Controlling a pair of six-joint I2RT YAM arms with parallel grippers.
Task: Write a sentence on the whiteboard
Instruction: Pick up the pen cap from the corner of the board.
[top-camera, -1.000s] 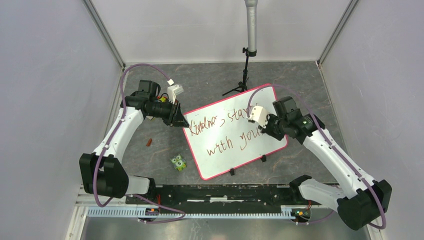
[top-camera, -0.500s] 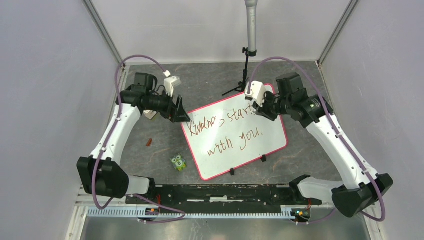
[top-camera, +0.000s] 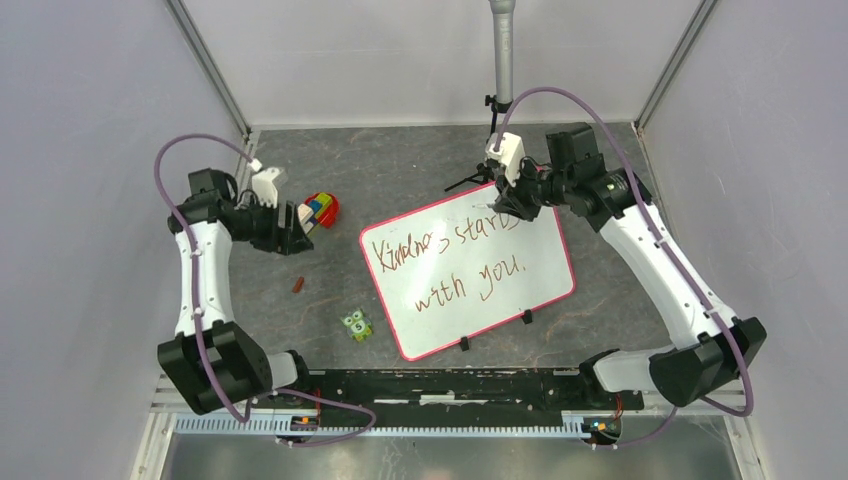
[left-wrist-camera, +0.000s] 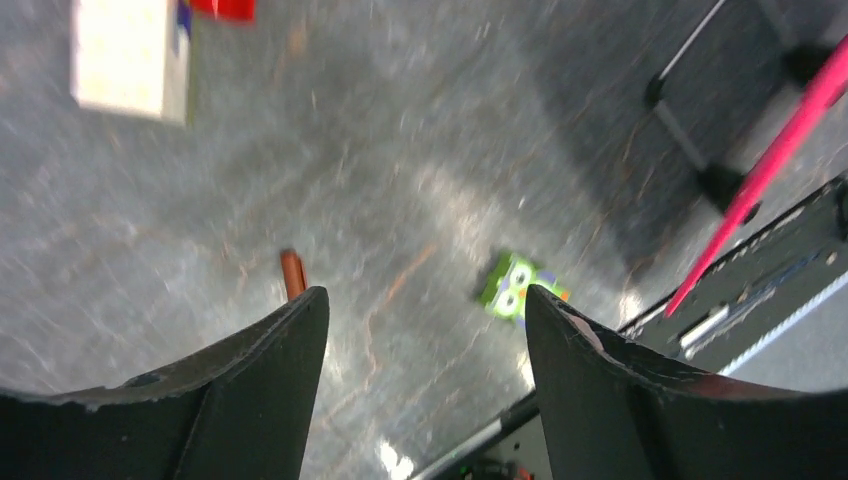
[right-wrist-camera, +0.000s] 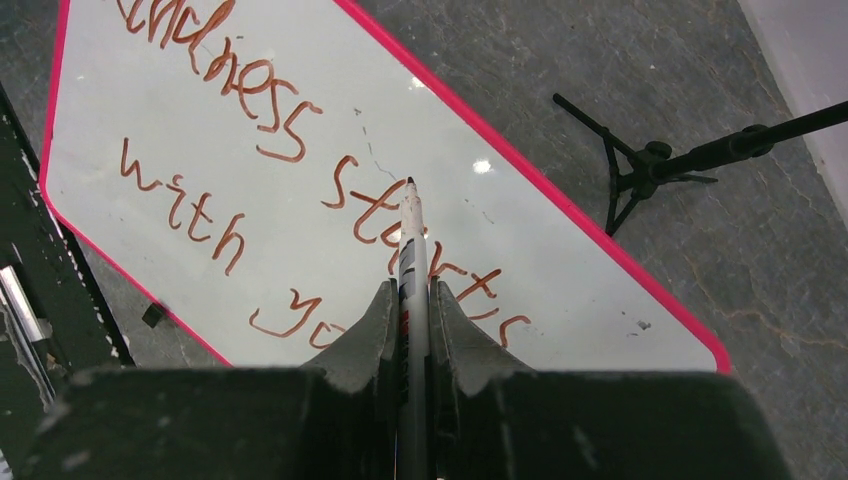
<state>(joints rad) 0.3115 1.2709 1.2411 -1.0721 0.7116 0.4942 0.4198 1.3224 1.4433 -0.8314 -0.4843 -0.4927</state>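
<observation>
The whiteboard (top-camera: 525, 290) lies tilted on the table's middle, with a pink frame and black feet. The sentence (top-camera: 450, 255) in brownish-red script reads "Kindness starts with you." in two lines. My right gripper (top-camera: 510, 200) hangs over the board's far edge, shut on a grey marker (right-wrist-camera: 412, 230). The marker's tip points at the word "starts" and is lifted off the board (right-wrist-camera: 560, 260). My left gripper (top-camera: 295, 232) is open and empty, left of the board. In the left wrist view (left-wrist-camera: 425, 310) only the floor shows between its jaws. The board's pink edge (left-wrist-camera: 770, 165) shows at the right.
A small red-brown cap (top-camera: 298, 286) (left-wrist-camera: 292, 273) and a green owl toy (top-camera: 356, 324) (left-wrist-camera: 515, 287) lie left of the board. A multicoloured block toy (top-camera: 320, 210) sits by the left gripper. A black tripod stand (top-camera: 490, 150) (right-wrist-camera: 650, 160) stands behind the board.
My left arm swung left and back, away from the board's left corner, uncovering the coloured block toy. My right gripper moved with the marker from the sentence's end up to the board's far edge.
</observation>
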